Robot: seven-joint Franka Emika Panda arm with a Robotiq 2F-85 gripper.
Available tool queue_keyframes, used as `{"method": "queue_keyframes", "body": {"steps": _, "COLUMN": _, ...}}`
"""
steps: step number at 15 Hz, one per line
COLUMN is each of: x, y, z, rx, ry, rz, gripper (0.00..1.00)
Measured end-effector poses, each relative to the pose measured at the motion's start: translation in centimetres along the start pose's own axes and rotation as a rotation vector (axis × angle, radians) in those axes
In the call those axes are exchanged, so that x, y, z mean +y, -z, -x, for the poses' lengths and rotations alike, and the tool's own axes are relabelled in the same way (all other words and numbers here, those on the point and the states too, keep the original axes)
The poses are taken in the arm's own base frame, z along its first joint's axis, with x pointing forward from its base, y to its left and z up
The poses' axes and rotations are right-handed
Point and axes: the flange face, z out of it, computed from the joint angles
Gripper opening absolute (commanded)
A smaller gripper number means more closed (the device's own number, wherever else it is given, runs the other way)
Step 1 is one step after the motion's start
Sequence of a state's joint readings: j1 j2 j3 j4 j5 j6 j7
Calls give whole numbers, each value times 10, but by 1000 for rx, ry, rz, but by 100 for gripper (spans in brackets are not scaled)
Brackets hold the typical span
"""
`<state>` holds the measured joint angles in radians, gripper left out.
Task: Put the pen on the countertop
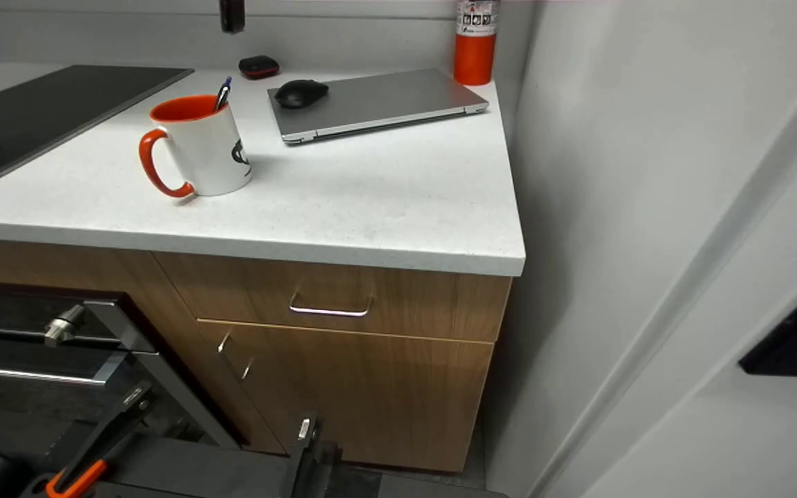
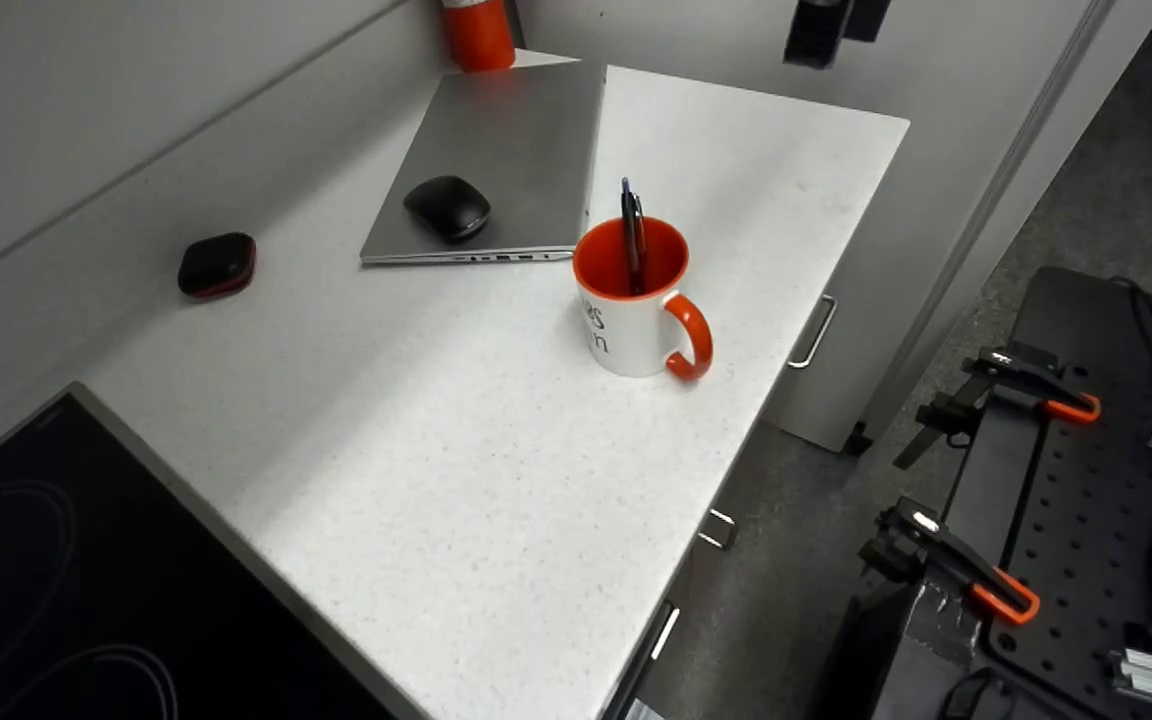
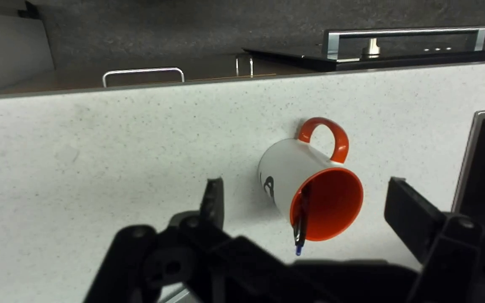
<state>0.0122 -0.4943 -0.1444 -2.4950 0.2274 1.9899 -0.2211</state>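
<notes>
The thin dark pen with a blue end leans upright in a white mug with an orange inside and handle. The pen shows in both exterior views (image 1: 223,95) (image 2: 633,240) and in the wrist view (image 3: 300,229). Its lower part is hidden inside the mug (image 1: 208,158) (image 2: 624,335) (image 3: 291,166). The mug stands on the white countertop (image 1: 371,200) (image 2: 436,490) (image 3: 99,147). My gripper (image 3: 305,181) is open and empty, above the mug, with the mug and pen between its fingers in the wrist view. Only dark finger parts show at the top of both exterior views (image 1: 232,15) (image 2: 818,32).
A closed grey laptop (image 1: 385,100) (image 2: 526,150) with a black mouse (image 1: 300,93) (image 2: 448,208) lies behind the mug. A small black-red case (image 1: 259,66) (image 2: 217,265), an orange-red cylinder (image 1: 474,59) and a dark cooktop (image 1: 46,111) (image 2: 86,580) are around it. A wall stands beside the countertop.
</notes>
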Motion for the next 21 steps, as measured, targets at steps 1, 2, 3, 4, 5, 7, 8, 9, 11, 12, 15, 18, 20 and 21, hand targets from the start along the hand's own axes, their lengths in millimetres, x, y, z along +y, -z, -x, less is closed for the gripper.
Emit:
{"method": "queue_keyframes", "body": {"steps": 1, "x": -3, "y": -5, "z": -3, "rx": -11, "ry": 6, "rz": 3, "gripper": 100}}
{"method": "queue_keyframes", "body": {"steps": 2, "x": -4, "y": -8, "z": -6, "rx": -18, "ry": 7, "rz": 5, "gripper": 100}}
{"method": "queue_keyframes", "body": {"steps": 3, "x": -3, "y": -9, "z": -7, "rx": -21, "ry": 6, "rz": 5, "gripper": 100}}
{"method": "queue_keyframes", "body": {"steps": 4, "x": -3, "y": -9, "z": -8, "rx": -21, "ry": 5, "rz": 5, "gripper": 100}}
{"method": "queue_keyframes", "body": {"steps": 5, "x": -3, "y": -8, "z": -8, "rx": -20, "ry": 5, "rz": 5, "gripper": 100}}
{"method": "queue_keyframes", "body": {"steps": 7, "x": -3, "y": -8, "z": -8, "rx": -19, "ry": 5, "rz": 5, "gripper": 100}}
{"method": "queue_keyframes", "body": {"steps": 8, "x": -3, "y": -9, "z": -8, "rx": -22, "ry": 4, "rz": 5, "gripper": 100}}
{"method": "queue_keyframes", "body": {"steps": 9, "x": -3, "y": -12, "z": -9, "rx": -28, "ry": 4, "rz": 7, "gripper": 100}}
{"method": "queue_keyframes", "body": {"steps": 11, "x": -7, "y": -23, "z": -16, "rx": -37, "ry": 6, "rz": 20, "gripper": 100}}
{"method": "queue_keyframes", "body": {"steps": 12, "x": -10, "y": -30, "z": -22, "rx": -38, "ry": 7, "rz": 30, "gripper": 100}}
{"method": "queue_keyframes", "body": {"steps": 15, "x": -20, "y": -51, "z": -47, "rx": -40, "ry": 10, "rz": 59, "gripper": 100}}
{"method": "queue_keyframes", "body": {"steps": 18, "x": -26, "y": -71, "z": -73, "rx": -52, "ry": -9, "rz": 75, "gripper": 100}}
{"method": "queue_keyframes", "body": {"steps": 20, "x": -24, "y": -83, "z": -89, "rx": -70, "ry": -30, "rz": 78, "gripper": 100}}
{"method": "queue_keyframes", "body": {"steps": 21, "x": -22, "y": -89, "z": -95, "rx": -79, "ry": -37, "rz": 79, "gripper": 100}}
